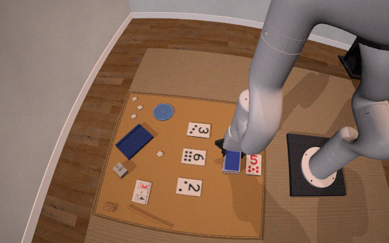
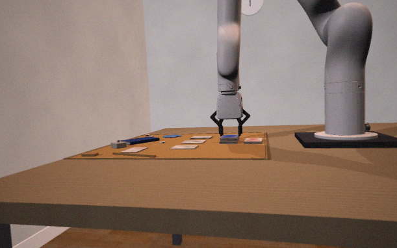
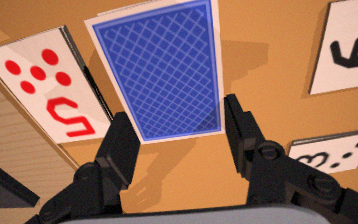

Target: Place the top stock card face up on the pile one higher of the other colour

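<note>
The face-down stock [image 1: 232,161] [image 2: 229,140] lies near the right edge of the orange card cloth [image 1: 169,207] [image 2: 205,150]. Its top card [image 3: 160,65] shows a blue lattice back. My gripper [image 2: 230,134] [image 3: 177,119] stands upright over the stock, with one finger on each long side of the top card, shut on it at the near end. The card lies level on the stock. The red 5 waste card [image 1: 253,164] [image 2: 253,140] [image 3: 50,95] lies just right of the stock. Three face-up piles show a black 3 [image 1: 198,130] [image 3: 330,155], a black 6 [image 1: 194,156] [image 3: 350,47] and a black 2 [image 1: 189,186].
On the cloth's left part lie a dark blue box [image 1: 134,140], a blue disc [image 1: 163,111], small white tokens [image 1: 160,154], a grey block [image 1: 120,170], a small score card [image 1: 141,191], a brown die [image 1: 109,207] and a wooden stick [image 1: 153,219]. The arm's black base plate [image 1: 297,165] stands to the right.
</note>
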Robot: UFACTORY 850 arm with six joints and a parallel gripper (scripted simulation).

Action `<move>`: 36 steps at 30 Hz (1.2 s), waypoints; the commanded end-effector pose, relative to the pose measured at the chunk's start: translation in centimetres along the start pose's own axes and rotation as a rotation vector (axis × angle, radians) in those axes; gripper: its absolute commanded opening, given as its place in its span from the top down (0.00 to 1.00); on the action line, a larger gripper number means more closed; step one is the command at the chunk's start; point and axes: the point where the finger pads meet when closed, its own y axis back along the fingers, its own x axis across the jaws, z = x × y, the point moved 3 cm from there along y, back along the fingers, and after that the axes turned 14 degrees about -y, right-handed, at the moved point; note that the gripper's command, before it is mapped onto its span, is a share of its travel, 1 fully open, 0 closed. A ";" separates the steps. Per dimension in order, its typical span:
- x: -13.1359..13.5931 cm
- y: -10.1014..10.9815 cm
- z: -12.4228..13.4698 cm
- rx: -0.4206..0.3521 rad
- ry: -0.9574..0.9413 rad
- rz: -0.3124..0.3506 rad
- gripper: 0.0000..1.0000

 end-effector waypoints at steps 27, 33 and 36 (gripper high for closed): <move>0.1 2.0 0.0 0.000 0.000 0.001 0.37; 0.1 4.0 0.0 0.000 0.000 0.001 0.37; 0.1 5.0 0.0 0.000 0.000 0.001 0.37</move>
